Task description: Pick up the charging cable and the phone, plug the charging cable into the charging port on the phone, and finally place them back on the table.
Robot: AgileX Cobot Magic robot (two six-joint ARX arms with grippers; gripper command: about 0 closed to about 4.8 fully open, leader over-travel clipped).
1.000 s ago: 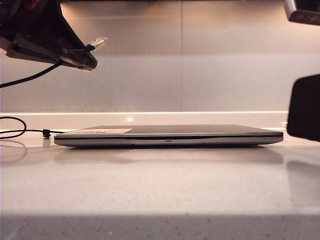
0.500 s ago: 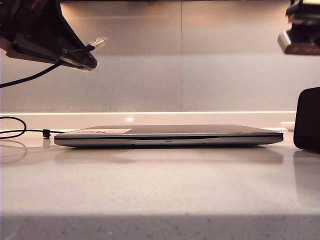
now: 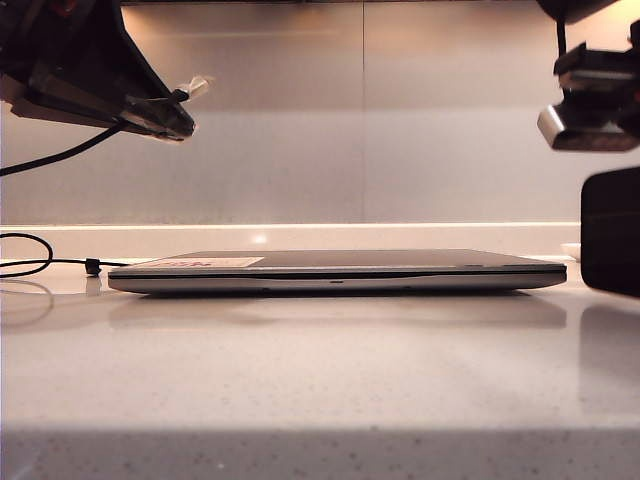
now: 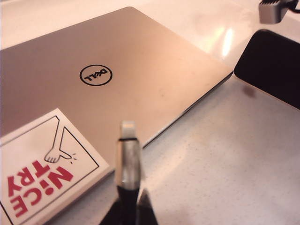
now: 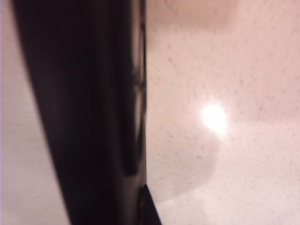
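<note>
The left gripper (image 3: 165,115), upper left, pinches the charging cable (image 4: 128,159) with its plug pointing right, ready for mating. At the right edge, the right gripper (image 5: 140,206) appears clamped on the phone (image 3: 610,232), raised above the table (image 3: 320,380) beside the laptop (image 3: 340,270).

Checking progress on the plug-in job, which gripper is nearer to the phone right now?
Right. The right gripper is right at the phone, at the table's right end. The left gripper hangs above the laptop's left end, holding the charging cable.
</note>
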